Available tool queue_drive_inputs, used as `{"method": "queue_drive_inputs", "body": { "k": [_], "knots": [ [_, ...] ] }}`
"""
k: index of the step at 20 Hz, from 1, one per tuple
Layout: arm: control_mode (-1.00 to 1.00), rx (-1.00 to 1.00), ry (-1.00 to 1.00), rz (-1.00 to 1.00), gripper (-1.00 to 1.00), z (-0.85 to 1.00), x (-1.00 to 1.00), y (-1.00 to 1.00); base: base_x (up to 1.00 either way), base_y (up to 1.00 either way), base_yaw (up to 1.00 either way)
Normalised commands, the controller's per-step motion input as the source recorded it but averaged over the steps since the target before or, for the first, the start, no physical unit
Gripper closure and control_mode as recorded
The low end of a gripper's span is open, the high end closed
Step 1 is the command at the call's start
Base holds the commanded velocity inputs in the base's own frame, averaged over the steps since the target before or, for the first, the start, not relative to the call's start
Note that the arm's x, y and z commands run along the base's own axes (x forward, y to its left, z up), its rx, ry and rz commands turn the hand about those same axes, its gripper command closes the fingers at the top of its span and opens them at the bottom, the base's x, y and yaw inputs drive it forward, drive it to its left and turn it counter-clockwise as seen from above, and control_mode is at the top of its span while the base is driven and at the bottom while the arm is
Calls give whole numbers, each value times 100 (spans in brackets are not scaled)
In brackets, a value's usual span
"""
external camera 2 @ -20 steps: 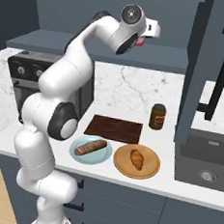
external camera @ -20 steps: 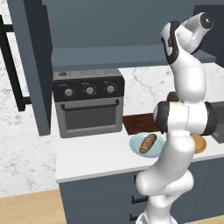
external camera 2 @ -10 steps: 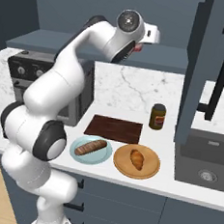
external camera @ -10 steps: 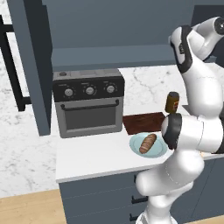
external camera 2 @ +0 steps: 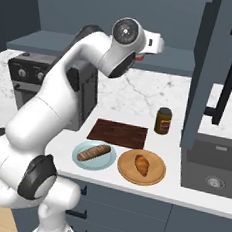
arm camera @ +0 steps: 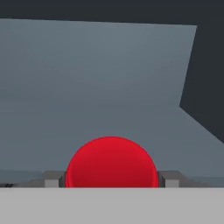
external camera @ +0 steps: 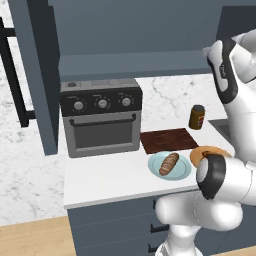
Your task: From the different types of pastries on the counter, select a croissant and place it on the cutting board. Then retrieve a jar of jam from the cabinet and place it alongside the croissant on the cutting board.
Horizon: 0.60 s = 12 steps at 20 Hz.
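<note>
jar of jam (arm camera: 111,162) sits clamped between gripper (arm camera: 111,178) fingers.

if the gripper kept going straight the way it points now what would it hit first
Probably a flat slate-blue cabinet surface, which spans the hand view ahead of the gripper. Depth is hard to judge. A round red object already sits between the fingers, so that would lead the way.

two plates (external camera 2: 94,156), two pastries (external camera 2: 142,165), one board (external camera 2: 118,133)
</note>
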Motion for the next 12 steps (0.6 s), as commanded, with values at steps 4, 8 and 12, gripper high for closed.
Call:
{"method": "queue_drive_inputs", "body": {
  "k": [4,8,12],
  "knots": [
    [-100,-1,-2,0,100,0,-80,0,0,0,0],
    [-100,-1,-1,0,100,0,-81,0,0,0,0],
    [-100,0,0,0,100,-1,-76,0,0,0,0]
  ]
}}
